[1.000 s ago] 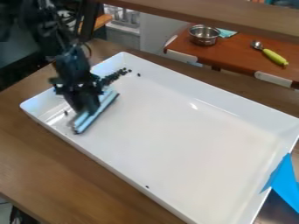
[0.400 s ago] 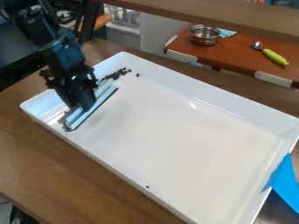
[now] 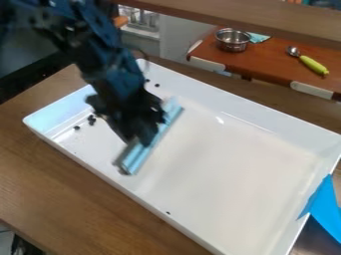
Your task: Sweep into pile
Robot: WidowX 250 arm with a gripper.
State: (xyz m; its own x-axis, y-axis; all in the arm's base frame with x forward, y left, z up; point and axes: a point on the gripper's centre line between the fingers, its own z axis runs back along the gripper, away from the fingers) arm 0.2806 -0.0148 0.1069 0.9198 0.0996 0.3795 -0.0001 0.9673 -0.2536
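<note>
1. The black two-finger gripper (image 3: 141,142) hangs down over the left half of the tray, at the end of the black robot arm (image 3: 110,60), which slants in from the upper left.
2. Its fingers are clamped on a long, straight, light-blue and silver bar (image 3: 137,160); the arm covers part of it.
3. The bar lies aslant above the tray floor, its near end toward the long front wall; whether it touches the floor, I cannot tell.
4. The large white rectangular tray (image 3: 233,164) with raised walls sits on the brown wooden counter (image 3: 67,184).
5. Small dark round bits (image 3: 92,119) lie in the tray to the left of the gripper, a few of them close together. A couple more are near the far corner, and one is by the front wall.
6. A bright blue pointed piece (image 3: 326,209) overlaps the tray's right edge.
7. Behind, a reddish-brown wooden surface (image 3: 276,62) bears a shiny round metal pot (image 3: 233,41), a teal cloth (image 3: 257,38) and a green-handled metal spoon (image 3: 311,64).
</note>
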